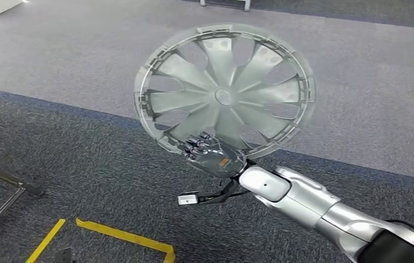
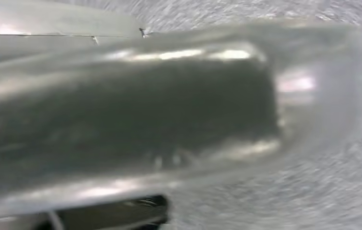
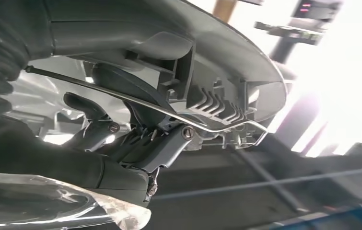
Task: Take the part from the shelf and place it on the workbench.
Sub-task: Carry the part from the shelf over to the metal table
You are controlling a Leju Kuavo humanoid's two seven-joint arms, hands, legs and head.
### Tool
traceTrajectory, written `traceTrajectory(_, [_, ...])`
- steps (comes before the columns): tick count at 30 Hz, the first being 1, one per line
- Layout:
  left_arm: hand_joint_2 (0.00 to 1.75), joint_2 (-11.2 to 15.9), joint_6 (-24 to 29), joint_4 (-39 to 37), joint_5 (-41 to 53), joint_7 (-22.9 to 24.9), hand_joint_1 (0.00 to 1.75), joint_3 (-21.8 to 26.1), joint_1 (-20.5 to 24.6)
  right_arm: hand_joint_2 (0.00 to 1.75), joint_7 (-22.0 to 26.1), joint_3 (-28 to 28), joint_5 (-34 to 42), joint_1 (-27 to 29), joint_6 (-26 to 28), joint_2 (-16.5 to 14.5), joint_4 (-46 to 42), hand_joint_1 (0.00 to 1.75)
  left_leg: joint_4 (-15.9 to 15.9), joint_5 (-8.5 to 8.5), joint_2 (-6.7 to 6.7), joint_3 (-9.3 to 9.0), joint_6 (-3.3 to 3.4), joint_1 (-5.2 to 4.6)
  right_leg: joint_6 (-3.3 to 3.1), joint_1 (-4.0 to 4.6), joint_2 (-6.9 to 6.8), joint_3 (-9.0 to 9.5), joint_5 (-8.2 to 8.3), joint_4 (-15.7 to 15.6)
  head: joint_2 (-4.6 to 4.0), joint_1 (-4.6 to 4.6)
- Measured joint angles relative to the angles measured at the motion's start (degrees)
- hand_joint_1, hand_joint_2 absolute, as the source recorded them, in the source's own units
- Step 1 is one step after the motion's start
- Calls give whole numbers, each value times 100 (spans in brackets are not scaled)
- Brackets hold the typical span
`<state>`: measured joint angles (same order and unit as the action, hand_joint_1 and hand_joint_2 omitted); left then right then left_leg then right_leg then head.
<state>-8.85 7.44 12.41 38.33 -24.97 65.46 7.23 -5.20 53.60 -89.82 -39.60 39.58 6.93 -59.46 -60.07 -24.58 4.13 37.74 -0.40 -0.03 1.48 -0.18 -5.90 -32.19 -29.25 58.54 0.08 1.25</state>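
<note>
The part is a round silver-grey wheel cover [image 1: 223, 93] with several curved spokes. It is held up facing me over the carpet. My right hand [image 1: 213, 156] grips its lower rim, with the silver right arm coming in from the lower right. In the right wrist view my dark fingers [image 3: 135, 143] curl around the cover's ribbed inner rim [image 3: 217, 62] and its wire ring. The left wrist view is blurred. A grey shape [image 2: 121, 110] lies across it, and the pose of the left hand's fingers is unreadable.
Dark grey carpet lies below me, with a lighter grey band [image 1: 56, 49] beyond. Yellow floor tape [image 1: 128, 236] runs at the lower left. A metal frame leg [image 1: 7, 181] sits at the left edge. A small white-faced camera on a dark bracket sits by my right wrist.
</note>
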Motion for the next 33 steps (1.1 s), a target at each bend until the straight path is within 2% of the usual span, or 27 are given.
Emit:
traceTrajectory(1, [0,1,-21,0,-110,-26,0,93,5,175,92,-26,0,-38,0,-28,16,175,6,-7,-68,6,51,4,24,3,-67,22,-17,-9,1,-3])
traceTrajectory(2, [0,2,-14,0,-162,-37,0,167,-4,175,159,-52,-1,-70,0,-63,30,175,17,-9,-133,0,87,8,55,-10,-77,30,-49,-6,1,-13])
traceTrajectory(3, [0,3,1,0,-174,-36,0,216,-11,175,201,-73,-1,-99,0,-93,39,175,27,-10,-196,-10,126,14,80,-26,3,9,-115,58,1,-13])
traceTrajectory(4, [0,6,30,0,-173,-27,0,257,-8,175,226,-94,1,-124,0,-117,47,175,36,-6,-260,-19,164,24,96,-41,141,-73,-228,230,1,-19])
traceTrajectory(6, [0,11,105,1,-163,13,0,319,11,175,227,-115,2,-141,0,-125,56,175,40,-8,-408,-23,222,28,99,-51,450,-420,-555,921,1,-40])
traceTrajectory(7, [0,14,149,1,-152,51,0,347,17,175,225,-117,2,-135,0,-125,63,175,39,-9,-494,-23,240,21,93,-47,519,-632,-693,1309,1,-49])
traceTrajectory(8, [0,14,194,1,-138,100,0,364,15,175,226,-112,0,-127,0,-125,72,175,38,-10,-583,-25,249,12,80,-42,552,-798,-745,1577,0,-53])
traceTrajectory(9, [0,15,242,0,-121,160,0,375,8,175,228,-108,-1,-124,0,-125,83,175,37,-10,-674,-30,253,1,56,-35,571,-877,-682,1643,0,-57])
traceTrajectory(10, [0,16,289,0,-106,220,0,383,-2,175,232,-105,-1,-129,0,-126,92,175,36,-9,-762,-38,255,-11,15,-25,599,-847,-504,1480,0,-59])
traceTrajectory(11, [0,16,332,0,-91,270,0,388,-10,175,237,-105,1,-141,0,-130,99,175,36,-9,-845,-48,255,-21,-38,-12,664,-725,-254,1133,0,-61])
traceTrajectory(13, [0,5,381,0,-70,323,0,400,-17,175,250,-106,4,-167,0,-138,103,175,32,-2,-984,-42,241,-19,-153,-4,946,-423,112,420,0,-44])
traceTrajectory(14, [0,-1,390,0,-64,328,0,409,-17,175,269,-107,4,-180,0,-140,104,175,32,10,-1045,-23,221,-2,-187,3,1051,-318,179,204,1,-43])
traceTrajectory(15, [0,-7,394,0,-63,317,0,421,-21,175,295,-108,3,-190,0,-142,104,175,37,26,-1105,1,192,21,-204,7,1104,-265,173,116,0,-47])
traceTrajectory(17, [0,3,427,3,-66,235,0,447,-40,175,369,-117,1,-213,0,-169,105,175,62,52,-1198,25,124,42,-197,6,983,-196,181,2,1,-76])
traceTrajectory(18, [0,4,459,5,-79,162,0,456,-49,175,406,-130,4,-221,0,-193,106,175,43,24,-1117,34,92,25,-195,-12,913,-158,194,-59,0,-64])
traceTrajectory(19, [0,8,498,8,-97,87,0,466,-47,175,443,-150,9,-229,0,-220,107,175,-60,-56,-971,75,59,6,-192,-30,833,-117,209,-116,0,-43])
traceTrajectory(21, [0,4,548,10,-129,-22,0,479,-25,175,521,-193,21,-236,-1,-250,116,175,-611,-367,-614,308,-7,1,-196,-45,665,-53,211,-166,1,-2])
traceTrajectory(22, [0,7,555,11,-133,-45,0,482,-15,175,566,-208,22,-237,-1,-255,126,175,-994,-528,-530,477,-43,26,-198,-46,573,-34,199,-167,1,1])
traceTrajectory(23, [0,7,555,11,-133,-53,0,483,-12,175,611,-216,20,-236,-2,-263,138,175,-1300,-621,-490,612,-77,55,-195,-47,484,-17,183,-165,1,1])
traceTrajectory(24, [0,7,555,11,-132,-57,0,484,-15,175,649,-219,18,-237,-2,-279,152,175,-1436,-612,-466,669,-110,85,-188,-50,400,0,165,-162,0,1])
traceTrajectory(25, [0,7,554,11,-132,-58,0,486,-19,175,679,-221,16,-242,-2,-300,163,175,-1346,-497,-443,621,-140,111,-175,-56,325,18,146,-158,1,2])
traceTrajectory(26, [0,8,554,11,-130,-58,0,488,-22,175,698,-225,15,-252,-2,-325,170,175,-1036,-301,-390,467,-161,131,-154,-63,257,41,123,-150,1,3])
traceTrajectory(27, [0,6,554,10,-125,-58,0,489,-22,175,711,-231,15,-268,-2,-346,177,175,-637,-121,-265,271,-177,135,-124,-63,193,63,96,-139,1,4])
traceTrajectory(29, [0,-8,551,9,-114,-47,0,489,-8,175,734,-248,11,-307,-2,-371,188,175,-31,59,-62,-13,-125,103,-50,-30,77,85,30,-98,1,12])
traceTrajectory(30, [0,-18,549,9,-105,-36,0,488,-3,175,745,-256,9,-322,-1,-377,193,175,69,48,-20,-51,-78,82,-17,-10,20,94,3,-90,1,16])
traceTrajectory(32, [0,-30,549,9,-83,-12,0,487,-8,175,762,-263,3,-343,0,-396,199,175,70,23,-132,-40,25,67,38,2,-104,129,-40,-98,1,14])
traceTrajectory(33, [0,-33,549,9,-73,-4,0,487,-16,175,768,-263,4,-352,0,-406,199,175,73,20,-198,-46,62,72,70,-12,-81,131,-86,-74,1,11])
